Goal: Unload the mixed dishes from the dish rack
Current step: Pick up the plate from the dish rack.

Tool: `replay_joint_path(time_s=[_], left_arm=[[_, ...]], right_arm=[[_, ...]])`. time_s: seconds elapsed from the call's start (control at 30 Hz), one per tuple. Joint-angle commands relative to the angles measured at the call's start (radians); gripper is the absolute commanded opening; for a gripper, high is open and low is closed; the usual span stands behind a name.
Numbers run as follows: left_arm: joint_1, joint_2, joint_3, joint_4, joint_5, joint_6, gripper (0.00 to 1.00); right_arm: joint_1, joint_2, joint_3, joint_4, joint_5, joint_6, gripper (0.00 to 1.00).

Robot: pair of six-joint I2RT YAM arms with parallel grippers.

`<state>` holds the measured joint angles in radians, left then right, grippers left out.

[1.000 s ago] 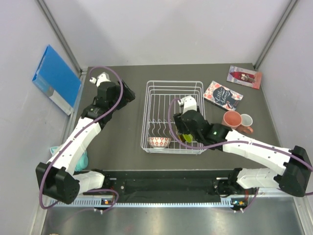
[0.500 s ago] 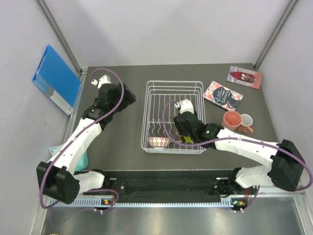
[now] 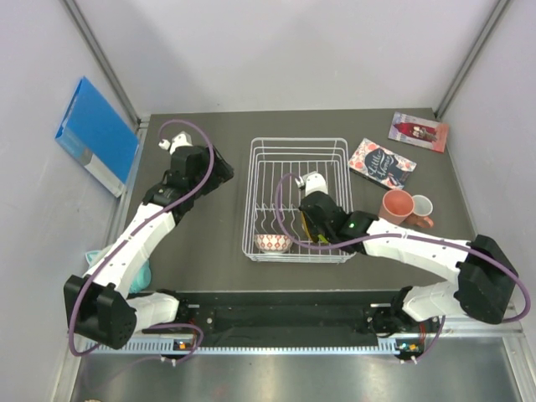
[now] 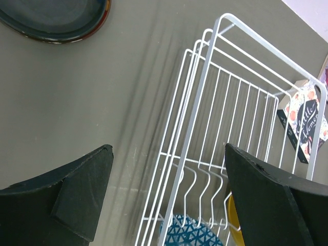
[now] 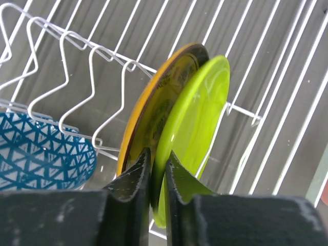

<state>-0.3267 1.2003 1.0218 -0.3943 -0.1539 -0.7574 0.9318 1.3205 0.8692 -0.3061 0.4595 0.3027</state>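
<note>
Lime-green round plate (image 5: pixel 197 128) was the target. It stood on edge in a slot at the near right of the white wire dish rack (image 3: pixel 300 141), against the amber-yellow round plate (image 5: pixel 154 113).

Change over the last second: the right claw (image 5: pixel 157 159) had slid a little left and lower into the rack. The wrist view showed its two fingers pinched onto the green plate's rim, one on each side, with the amber plate just outside one finger. The grasp looked made; the lift was not yet done.

The left claw (image 4: pixel 169 189) had sunk slightly. It hung spread wide and empty over the dark grey surface (image 3: pixel 209 243), just beside the rack's left wall.

Nothing else had moved:
- The blue-and-white patterned bowl (image 5: pixel 41 148) sat in the rack's near-left corner.
- The salmon mug (image 3: pixel 397 203) and white mug (image 3: pixel 422 206) were already out, to the right of the rack.
- The dark round plate (image 4: pixel 56 20) was already out, to the left of the rack.

My read is that three dishes remained in the rack, with the green plate next out.

Writing:
- The floral-print booklet (image 4: pixel 305 120) to the right of the rack carried script lettering, probably "Little Women". It was tilted and partly cut off, so I'm not certain.
- The red-toned booklet (image 3: pixel 418 130) in the far right corner was too small to read.
- No brand marks were visible on the dishes or arms.
</note>
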Motion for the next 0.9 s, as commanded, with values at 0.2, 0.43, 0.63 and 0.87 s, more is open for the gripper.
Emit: replay_joint_path(time_s=[0.2,0.43,0.63,0.87], left_arm=[[-0.008,-0.001,-0.019,0.071,0.037,-0.013,0.92],[-0.012,0.018,-0.017,0.078,0.047,-0.011,0.92],[-0.012,0.035,-0.003,0.08,0.065,-0.005,0.92],[-0.012,0.047,0.008,0.077,0.077,0.001,0.92]], right_arm=[[-0.008,-0.043,0.04,-0.03,0.014,-0.034,0.0],[-0.008,-0.079,0.088,-0.088,0.024,-0.045,0.0],[-0.004,-0.122,0.155,-0.143,0.038,-0.042,0.0],[0.002,-0.19,0.224,-0.186,0.042,-0.088,0.0]])
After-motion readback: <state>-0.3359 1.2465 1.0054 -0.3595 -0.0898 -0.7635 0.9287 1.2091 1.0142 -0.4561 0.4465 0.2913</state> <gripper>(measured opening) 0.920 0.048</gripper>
